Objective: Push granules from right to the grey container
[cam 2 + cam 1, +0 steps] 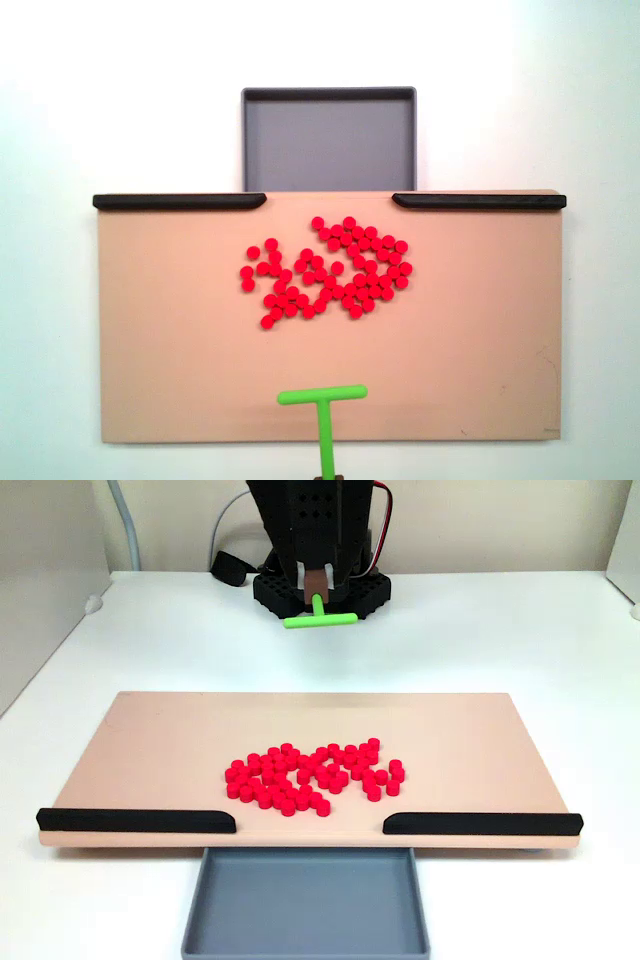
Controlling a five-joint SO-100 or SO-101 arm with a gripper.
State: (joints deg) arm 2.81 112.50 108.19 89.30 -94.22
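Bright red granules [315,776] lie on a plain tan board [160,750], with the slate-grey container [305,905] at 6 o'clock. Two black strips [135,821] edge the board; the T-stick [320,619] is green.

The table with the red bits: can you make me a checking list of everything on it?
Surface: white table with a tan board on it.
Job's things: red granules clustered mid-board; grey container empty, at the gap between two black strips.
Clutter: nothing seen.
Hand: hand holds a green T-stick, clear of the granules.
Cables: red wire and grey cable near the arm base.
Surroundings: plain wall.
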